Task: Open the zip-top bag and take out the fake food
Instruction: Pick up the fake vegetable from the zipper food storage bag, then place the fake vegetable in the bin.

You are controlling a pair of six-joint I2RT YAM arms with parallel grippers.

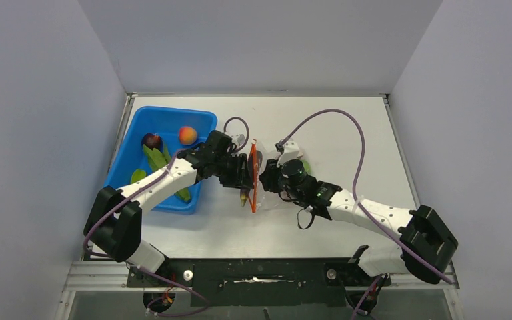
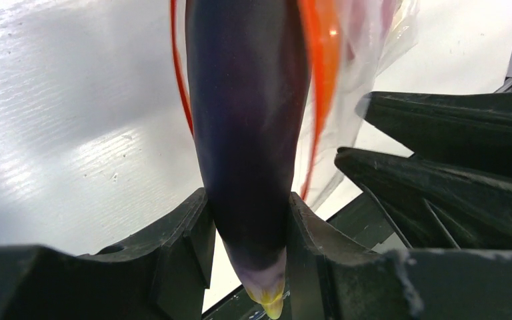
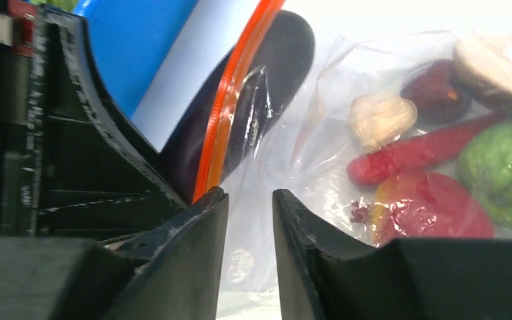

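Note:
The zip-top bag (image 1: 267,198) stands on the table with its orange-red zipper strip (image 1: 254,175) upright between my grippers. My left gripper (image 1: 243,179) is shut on a dark purple eggplant (image 2: 247,120) that sticks out through the bag's mouth; its pale tip points back past the fingers (image 2: 193,233). My right gripper (image 3: 250,197) is partly open at the bag's clear film just behind the zipper (image 3: 230,100). Inside the bag lie a red fruit (image 3: 433,213), a green bumpy ball (image 3: 503,170), a mushroom (image 3: 500,63) and several smaller pieces.
A blue bin (image 1: 167,123) stands at the left, close behind the left arm. It holds an orange-pink peach (image 1: 187,135), a dark purple piece (image 1: 151,141) and long green pods (image 1: 157,160). Purple cables loop above both arms.

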